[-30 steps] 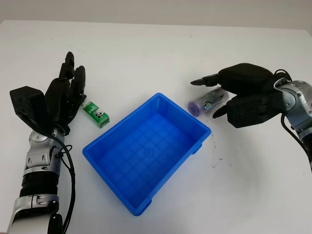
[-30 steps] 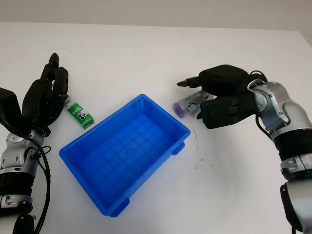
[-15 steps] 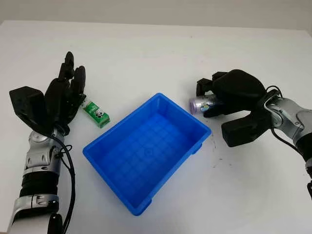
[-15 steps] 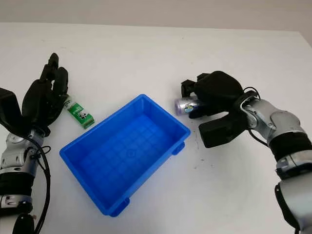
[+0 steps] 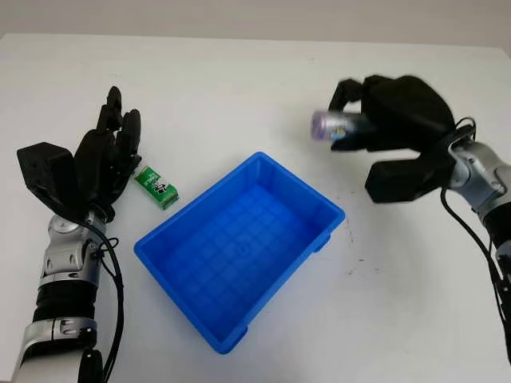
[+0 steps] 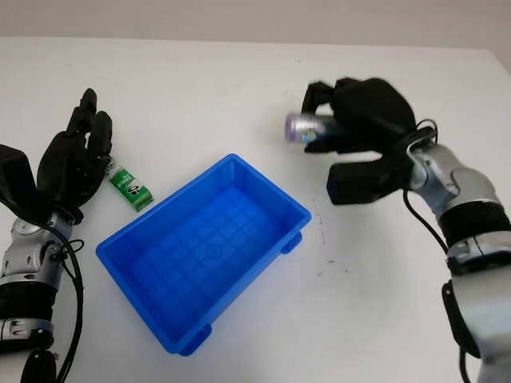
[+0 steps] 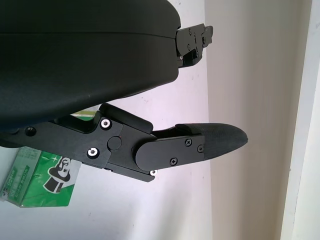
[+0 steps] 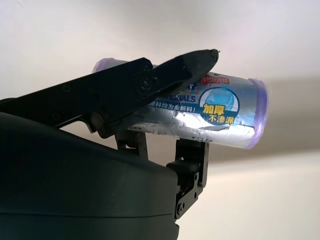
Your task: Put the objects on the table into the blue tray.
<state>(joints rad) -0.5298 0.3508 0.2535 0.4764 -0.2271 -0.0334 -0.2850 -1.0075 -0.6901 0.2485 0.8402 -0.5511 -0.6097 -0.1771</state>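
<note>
Head view: right hand (image 5: 383,120) grips a silver roll with purple ends (image 5: 331,125), raised at two o'clock from the blue tray (image 5: 239,247). Carry it over the tray centre, lower, then release.

Left wrist view: left hand (image 7: 150,130) open beside the green box (image 7: 40,177).

Right wrist view: fingers (image 8: 150,87) clamp the roll.

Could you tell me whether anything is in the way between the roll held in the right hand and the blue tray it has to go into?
Nothing visible is. The right hand holds the purple-ended roll above the table, beyond the blue tray's far right corner. The tray is empty, and only bare white table lies between. The green box sits on the tray's other side, by the open left hand.
</note>
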